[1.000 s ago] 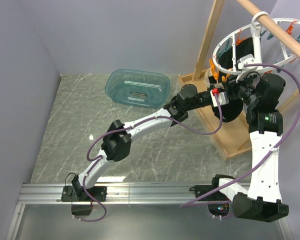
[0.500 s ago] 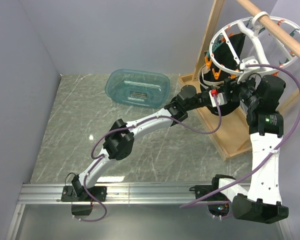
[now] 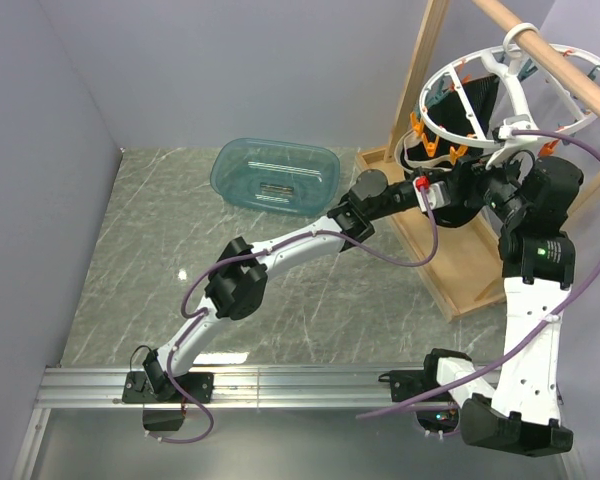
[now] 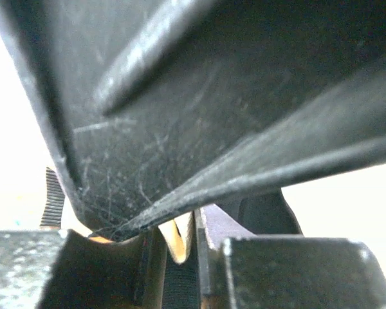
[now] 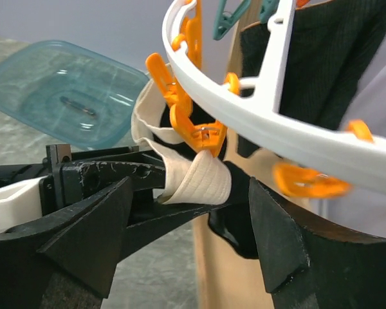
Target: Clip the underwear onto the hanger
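Cream-banded underwear (image 5: 199, 181) beneath white hanger (image 5: 244, 121)

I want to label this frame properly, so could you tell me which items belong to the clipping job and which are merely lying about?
Job in hand:
black fabric underwear with cream waistband
white plastic ring hanger
orange plastic clip

Just lying about:
teal plastic basin
wooden rack
dark garment already hanging on the ring

Top camera looks down from behind; the close right wrist camera shares the hanger (image 5: 257, 125).
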`<state>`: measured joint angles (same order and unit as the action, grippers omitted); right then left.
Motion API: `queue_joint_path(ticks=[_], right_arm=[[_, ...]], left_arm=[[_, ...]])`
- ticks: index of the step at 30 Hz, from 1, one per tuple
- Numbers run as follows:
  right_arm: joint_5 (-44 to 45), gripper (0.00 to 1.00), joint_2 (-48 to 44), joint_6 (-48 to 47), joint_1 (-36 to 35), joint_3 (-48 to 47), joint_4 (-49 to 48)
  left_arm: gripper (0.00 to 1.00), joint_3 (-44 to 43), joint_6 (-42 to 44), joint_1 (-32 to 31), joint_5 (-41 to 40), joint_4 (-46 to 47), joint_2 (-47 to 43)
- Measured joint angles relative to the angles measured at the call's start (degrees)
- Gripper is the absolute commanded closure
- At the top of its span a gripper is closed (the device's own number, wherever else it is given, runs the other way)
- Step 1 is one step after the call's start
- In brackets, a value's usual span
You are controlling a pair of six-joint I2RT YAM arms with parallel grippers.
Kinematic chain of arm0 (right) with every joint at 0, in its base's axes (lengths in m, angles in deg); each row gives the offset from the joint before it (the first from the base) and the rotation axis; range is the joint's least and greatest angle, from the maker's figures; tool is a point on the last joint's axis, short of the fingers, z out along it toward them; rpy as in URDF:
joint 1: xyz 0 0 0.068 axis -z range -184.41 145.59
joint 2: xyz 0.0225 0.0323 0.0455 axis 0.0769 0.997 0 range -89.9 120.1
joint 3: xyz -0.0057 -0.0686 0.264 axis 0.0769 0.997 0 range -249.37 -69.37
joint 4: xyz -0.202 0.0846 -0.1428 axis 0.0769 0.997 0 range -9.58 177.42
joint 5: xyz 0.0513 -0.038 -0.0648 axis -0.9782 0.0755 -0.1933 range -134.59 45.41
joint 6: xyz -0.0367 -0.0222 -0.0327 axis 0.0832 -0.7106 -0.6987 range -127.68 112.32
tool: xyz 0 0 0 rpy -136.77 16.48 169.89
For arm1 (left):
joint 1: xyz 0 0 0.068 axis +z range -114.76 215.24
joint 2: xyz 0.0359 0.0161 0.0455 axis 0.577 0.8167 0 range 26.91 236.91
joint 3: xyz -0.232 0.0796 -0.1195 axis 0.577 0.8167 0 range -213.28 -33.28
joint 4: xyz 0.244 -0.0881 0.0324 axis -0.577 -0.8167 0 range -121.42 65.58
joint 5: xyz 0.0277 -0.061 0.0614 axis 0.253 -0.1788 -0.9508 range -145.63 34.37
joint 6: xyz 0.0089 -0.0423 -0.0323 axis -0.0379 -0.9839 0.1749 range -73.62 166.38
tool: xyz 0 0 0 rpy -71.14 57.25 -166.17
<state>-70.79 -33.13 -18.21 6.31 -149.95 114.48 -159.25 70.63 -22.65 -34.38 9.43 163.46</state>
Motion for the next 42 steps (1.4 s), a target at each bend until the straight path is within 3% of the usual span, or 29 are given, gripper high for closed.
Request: queue_joint_path(ticks=[3, 8, 10, 12, 15, 18, 26, 30, 36, 39, 42], right_arm=[[-2.6, 0.18, 0.28, 2.56, 1.57, -1.05, 1.77], [-6.29, 0.16, 1.73, 6.71, 3.58, -3.91, 2.84], [-7.32, 0.16, 2.12, 8.15, 4.0, -4.42, 2.78], [-8.2, 0.16, 2.45, 9.64, 4.17, -4.61, 2.75], [-9.33, 0.15, 3.02, 11.47, 4.22, -4.7, 2.78], [-10.21, 0.15, 3.52, 12.66, 4.31, -5.29, 2.78], [-14.32, 0.15, 2.1, 14.16, 4.72, -5.86, 2.67], [-18.12, 0.1, 0.22, 14.84, 4.81, -5.07, 2.56], [-21.35, 0.08, -3.32, 17.18, 3.26, 0.42, 1.29], [-20.55, 0.07, -3.91, 17.75, -0.94, 2.62, 0.42], [-19.19, 0.07, -4.11, 18.38, -5.75, 5.6, -1.2]], left_arm=[[0.68, 1.92, -0.17, -0.07, 0.11, 0.68, -1.03], [0.5, 7.06, -0.79, -0.11, 0.39, 1.38, -3.82], [0.38, 8.55, -1.03, -0.11, 0.5, 1.6, -4.52], [0.32, 9.7, -1.33, -0.11, 0.81, 1.66, -5.14], [0.12, 11.61, -1.64, -0.11, 1.22, 1.51, -6.49], [0.02, 15.37, -2.86, -0.11, 1.4, 1.4, -9.25], [0.01, 35.52, -8.31, 0.07, 2.43, -3.52, -26.43], [0.01, 41.07, -18.16, 1.55, 3.41, -11.8, -35.47], [0.01, 44.11, -33.14, 9.62, 1.79, -28.57, -44.72], [0.01, 41.48, -36.22, 14.14, -0.26, -40.98, -45.11], [0.01, 44.61, -37.53, 21.24, 1.55, -48.46, -48.13]])
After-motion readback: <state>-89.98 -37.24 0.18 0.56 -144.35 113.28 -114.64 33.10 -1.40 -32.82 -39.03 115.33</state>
